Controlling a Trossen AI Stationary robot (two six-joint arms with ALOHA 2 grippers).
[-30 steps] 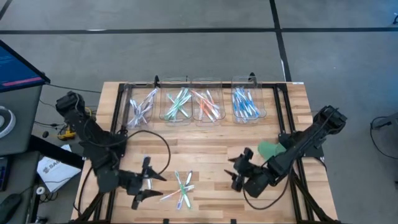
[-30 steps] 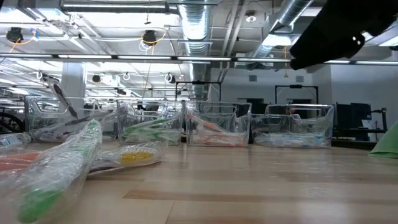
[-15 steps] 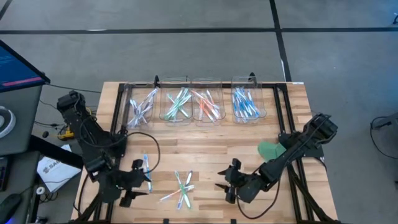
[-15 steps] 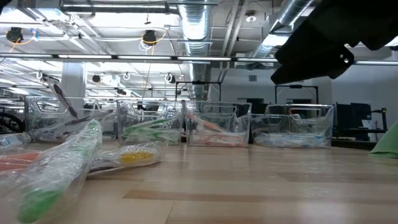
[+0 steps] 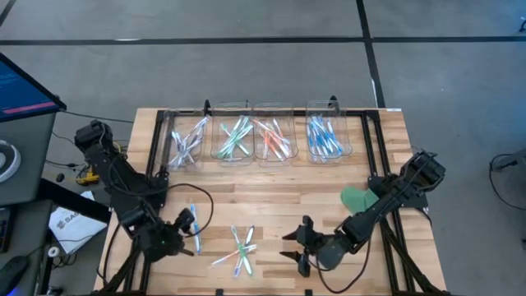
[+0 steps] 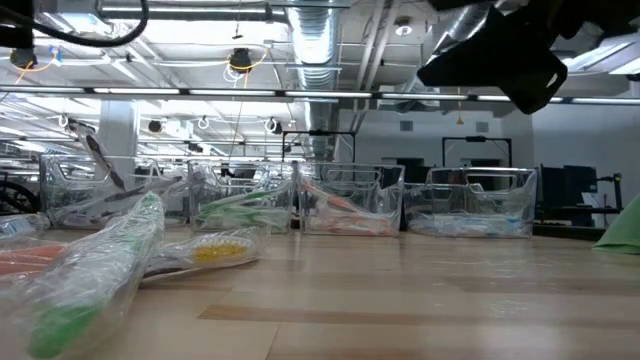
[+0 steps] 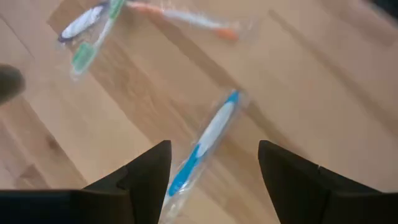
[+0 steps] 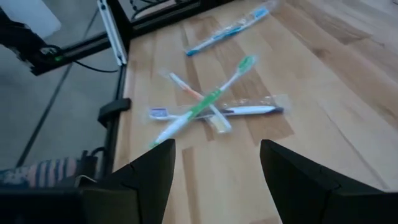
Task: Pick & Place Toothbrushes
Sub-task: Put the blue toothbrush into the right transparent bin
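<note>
Dark jointed arms, black cables

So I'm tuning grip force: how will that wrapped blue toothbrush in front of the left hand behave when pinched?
The blue toothbrush looks thin and stiff, probably light. Its clear wrapper may make it slippery, and lying flat on the table, it's likely to skid when nudged.

Thin wrapped toothbrushes with white handles (image 5: 251,136) lie sorted by colour, purple, green, orange, blue, in a row. A small crossed pile (image 5: 238,248) lies flat on bare wood, one blue-accented toothbrush (image 5: 194,224) apart.
</note>
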